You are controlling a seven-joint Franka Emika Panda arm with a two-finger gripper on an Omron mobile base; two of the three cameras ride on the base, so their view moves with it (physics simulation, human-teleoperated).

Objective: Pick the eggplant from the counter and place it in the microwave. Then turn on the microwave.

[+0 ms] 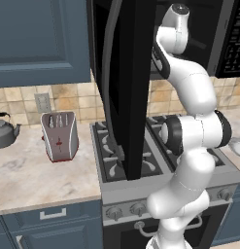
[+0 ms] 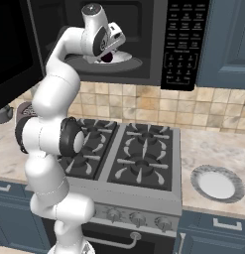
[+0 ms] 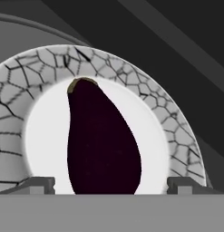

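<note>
eggplant (image 3: 102, 145) lies on the white plate (image 3: 36, 99) inside the microwave (image 2: 186, 44), between the fingertips of the gripper (image 3: 111, 183), jaws spread wide, apparently not touching it. placing looks done. left: withdraw, shut door, press start.

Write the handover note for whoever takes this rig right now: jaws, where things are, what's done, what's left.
Gripper: jaws open wide, one either side of the eggplant, holding nothing; the hand is inside the microwave.
Eggplant: lying on the white plate in the microwave, off the counter.
Door: swung wide open over the stove.
Done: eggplant picked up and placed inside.
Left: pull the arm out, shut the door, press start on the keypad.
</note>
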